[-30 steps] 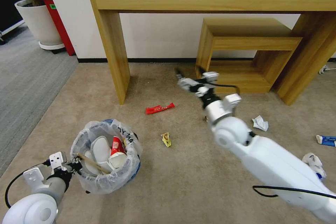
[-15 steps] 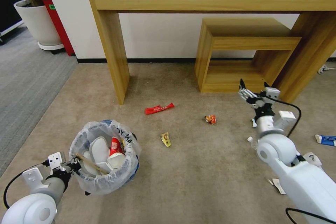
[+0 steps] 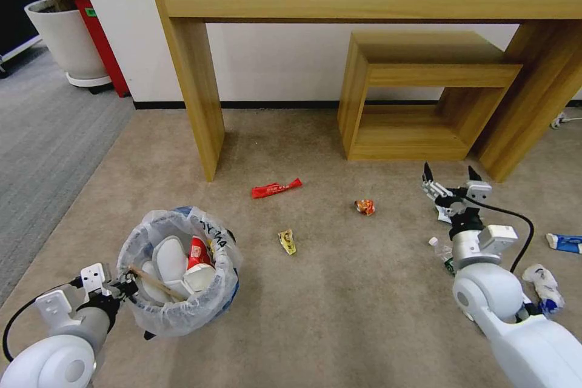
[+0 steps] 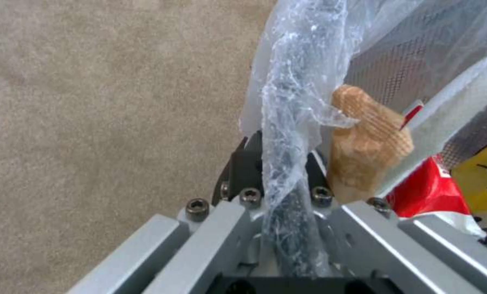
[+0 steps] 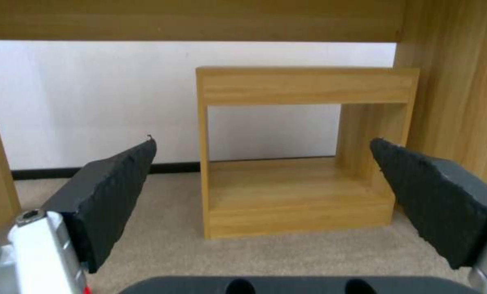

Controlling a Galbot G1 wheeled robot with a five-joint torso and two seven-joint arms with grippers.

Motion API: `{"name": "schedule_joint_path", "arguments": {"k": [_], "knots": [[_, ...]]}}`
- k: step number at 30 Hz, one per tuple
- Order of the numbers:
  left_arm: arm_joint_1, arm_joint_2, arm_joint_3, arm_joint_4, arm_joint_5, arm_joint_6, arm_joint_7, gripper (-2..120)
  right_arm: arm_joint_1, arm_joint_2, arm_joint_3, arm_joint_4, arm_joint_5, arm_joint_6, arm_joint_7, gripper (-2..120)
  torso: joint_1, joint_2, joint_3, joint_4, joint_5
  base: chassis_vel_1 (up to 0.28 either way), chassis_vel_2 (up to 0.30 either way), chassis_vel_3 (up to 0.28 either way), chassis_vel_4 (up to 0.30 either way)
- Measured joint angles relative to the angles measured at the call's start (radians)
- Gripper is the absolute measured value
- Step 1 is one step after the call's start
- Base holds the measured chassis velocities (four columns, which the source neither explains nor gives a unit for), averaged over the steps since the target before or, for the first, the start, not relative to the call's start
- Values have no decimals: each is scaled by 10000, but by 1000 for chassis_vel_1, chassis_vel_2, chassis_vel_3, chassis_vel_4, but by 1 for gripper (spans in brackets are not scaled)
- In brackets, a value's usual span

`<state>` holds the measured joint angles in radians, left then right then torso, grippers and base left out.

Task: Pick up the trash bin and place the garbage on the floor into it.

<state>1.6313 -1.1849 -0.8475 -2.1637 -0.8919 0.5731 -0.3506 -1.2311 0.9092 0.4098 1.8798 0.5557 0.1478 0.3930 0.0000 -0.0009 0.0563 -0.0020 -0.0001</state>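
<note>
Holding trash bin [image 3: 179, 273] rim, left end effector [image 3: 124, 287] clamped; right end effector [image 3: 450, 183] wide open, empty: descend squarely over white paper [image 3: 442, 213] on floor [image 3: 339, 303].

Bright even indoor light, soft shadows, wide-angle bending at edges.

We see the trash bin [image 3: 179, 273], small, round and blue, lined with a crinkly whitish bag, upright on the tan floor [image 3: 339, 303] and already holding white cups, a red packet and a wooden stick. Beyond the bin lies a red wrapper [image 3: 276, 188]; just beside it to the right, a small yellow wrapper [image 3: 287, 241]; farther right an orange one [image 3: 364, 207]; well away, crumpled white paper [image 3: 544, 284] and a blue-white packet [image 3: 564, 243].
</note>
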Motion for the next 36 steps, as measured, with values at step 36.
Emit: {"name": "schedule_joint_path", "arguments": {"k": [36], "knots": [[-79, -254, -12, 8, 165, -139, 111, 1, -1631, 2149, 1261, 799, -2093, 487, -542, 100, -1, 1, 1, 0, 1, -10, 10, 12, -10]]}}
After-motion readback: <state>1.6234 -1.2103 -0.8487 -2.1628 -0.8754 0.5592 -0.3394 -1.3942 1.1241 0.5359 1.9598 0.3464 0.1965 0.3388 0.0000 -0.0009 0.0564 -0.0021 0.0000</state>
